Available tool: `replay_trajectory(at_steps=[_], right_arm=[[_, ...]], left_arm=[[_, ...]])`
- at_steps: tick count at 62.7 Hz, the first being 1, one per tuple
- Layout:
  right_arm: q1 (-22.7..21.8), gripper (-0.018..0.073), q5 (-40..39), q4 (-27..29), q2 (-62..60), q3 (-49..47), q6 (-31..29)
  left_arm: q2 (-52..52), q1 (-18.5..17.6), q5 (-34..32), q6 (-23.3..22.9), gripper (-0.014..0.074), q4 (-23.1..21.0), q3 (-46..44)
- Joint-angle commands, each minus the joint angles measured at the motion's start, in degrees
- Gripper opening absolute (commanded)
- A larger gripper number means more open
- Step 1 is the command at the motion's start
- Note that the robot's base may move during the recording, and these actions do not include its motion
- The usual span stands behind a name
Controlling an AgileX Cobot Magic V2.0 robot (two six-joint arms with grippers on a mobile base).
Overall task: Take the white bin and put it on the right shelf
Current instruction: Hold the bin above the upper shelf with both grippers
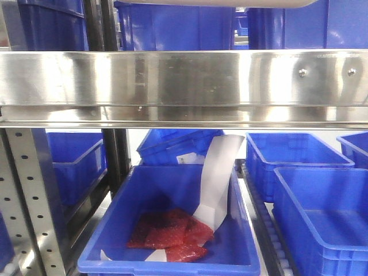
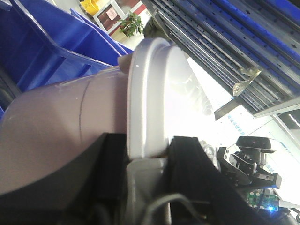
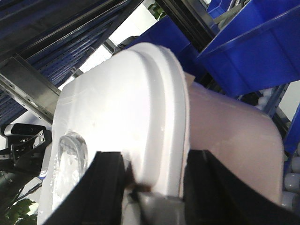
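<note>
Open white bin (image 2: 51, 136) held at its rim, left gripper (image 2: 147, 151) clamped on it, right gripper (image 3: 154, 174) clamped likewise, shelf rail (image 1: 172, 77) above blue crates (image 1: 172, 253).

The right shelf (image 1: 172, 77) is fronted in shiny brushed steel; the white bin (image 3: 131, 108) is moulded in smooth, faintly glossy plastic.

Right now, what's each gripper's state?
Left gripper: shut on the bin, at its open rim.
Right gripper: shut on the bin, at its open rim.
</note>
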Motion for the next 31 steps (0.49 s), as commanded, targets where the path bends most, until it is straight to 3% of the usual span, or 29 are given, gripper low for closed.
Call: replay_trajectory(at_steps=[1, 31], right_arm=[[2.2, 0.0054, 13.2, 6.2, -2.5, -2.2, -0.3], [2.2, 0.0054, 13.1, 6.2, -2.5, -2.2, -0.3]], left_arm=[[-3.0, -2.7, 13.5, 0.7, -0.0126, -5.1, -2.3], [-3.0, -2.7, 13.1, 0.7, -0.0126, -5.1, -2.3]])
